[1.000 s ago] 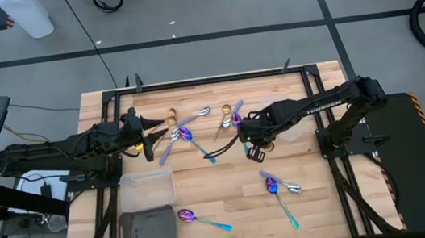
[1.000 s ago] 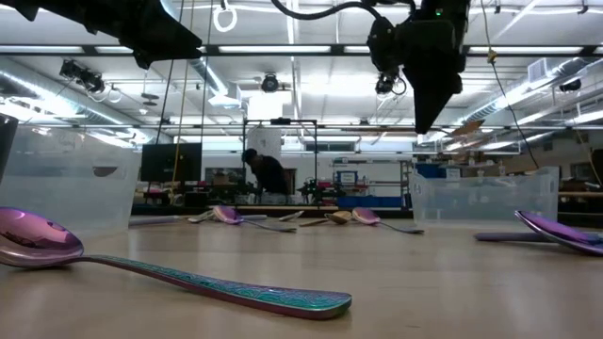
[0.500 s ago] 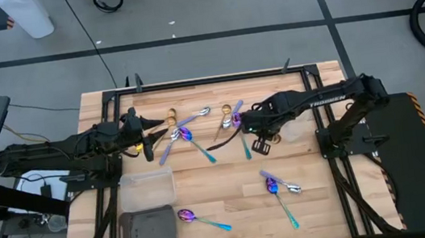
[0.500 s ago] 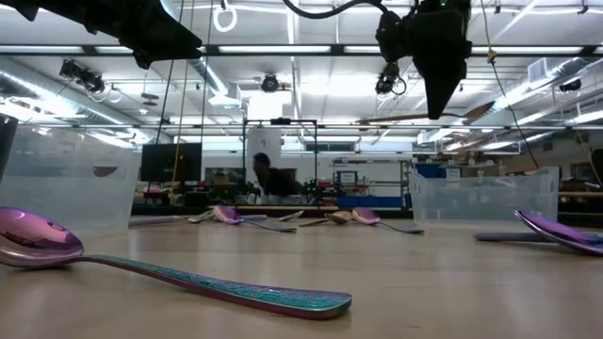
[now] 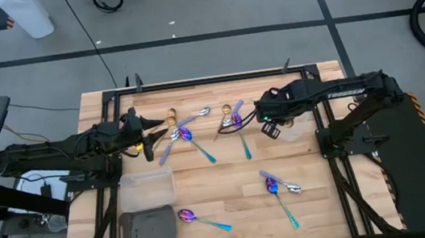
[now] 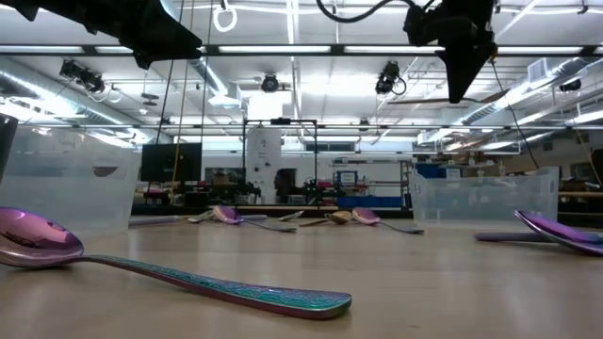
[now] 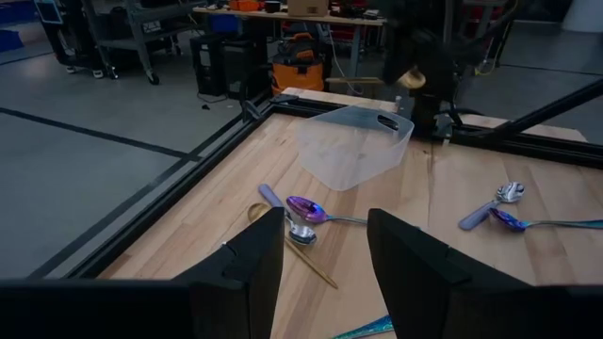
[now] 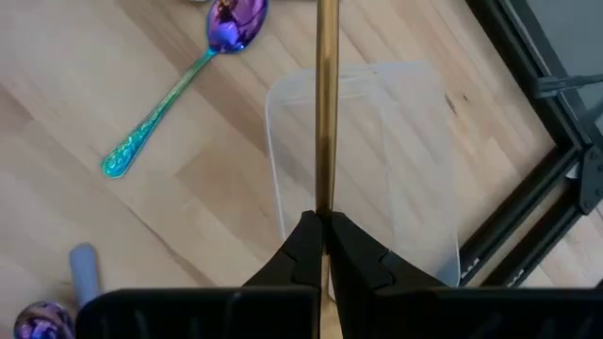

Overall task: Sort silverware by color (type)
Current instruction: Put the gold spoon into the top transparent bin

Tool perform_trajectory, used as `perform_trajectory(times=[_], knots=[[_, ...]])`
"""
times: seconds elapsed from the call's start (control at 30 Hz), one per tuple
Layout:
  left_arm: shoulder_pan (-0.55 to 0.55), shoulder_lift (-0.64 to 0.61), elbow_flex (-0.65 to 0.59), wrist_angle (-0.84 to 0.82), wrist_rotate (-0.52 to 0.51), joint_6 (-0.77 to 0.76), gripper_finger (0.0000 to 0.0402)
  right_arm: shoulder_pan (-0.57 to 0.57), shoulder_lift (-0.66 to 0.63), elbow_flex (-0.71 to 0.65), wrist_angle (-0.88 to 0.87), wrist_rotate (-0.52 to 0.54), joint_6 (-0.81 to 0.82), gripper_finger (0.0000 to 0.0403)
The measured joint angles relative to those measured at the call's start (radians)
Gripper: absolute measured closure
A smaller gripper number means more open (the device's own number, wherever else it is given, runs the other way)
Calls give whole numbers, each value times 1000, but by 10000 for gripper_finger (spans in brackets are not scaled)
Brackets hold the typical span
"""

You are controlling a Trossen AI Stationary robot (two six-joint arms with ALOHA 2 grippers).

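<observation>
The silverware lies scattered on the wooden table: a group by my left gripper (image 5: 185, 130), gold and purple pieces (image 5: 233, 118), a purple-teal spoon (image 5: 245, 146), a group at the near right (image 5: 278, 186) and one spoon (image 5: 202, 218) at the near left. My right gripper (image 5: 268, 125) hangs above a clear tray (image 8: 396, 160), shut on a slim gold utensil (image 5: 238, 128). My left gripper (image 7: 325, 221) stays open and level at the left, with nothing between its fingers. My right gripper pinches the gold utensil's slim shaft (image 8: 326, 198) between its two fingertips (image 8: 303, 240). The fingers point steeply down from above and lie across the shaft. The utensil is lifted clear of the table, and its long free part reaches toward the table's left.
A second clear tray (image 5: 148, 188) and a dark grey tray (image 5: 146, 229) sit at the near left. A black frame rail (image 5: 216, 78) runs along the table's edges. Bare wood shows in the middle of the table's near half (image 5: 221, 187).
My right gripper has risen and gone toward the table's right and far edges, turning at the wrist and staying shut. The gold utensil has gone with it, clear of the table, and now hangs over the clear tray at the right.
</observation>
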Motion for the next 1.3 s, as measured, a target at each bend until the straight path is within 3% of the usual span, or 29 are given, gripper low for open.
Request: perform_trajectory(times=[0.37,0.9,1.3], knots=[[0,0,0,0,0,0,240,-63,-92,0,-26,-31,-46,388],[0,0,0,0,0,-19,240,-123,-162,-9,-20,27,-29,388],[0,0,0,-1,0,-20,240,-149,-208,-254,102,-22,9,388]])
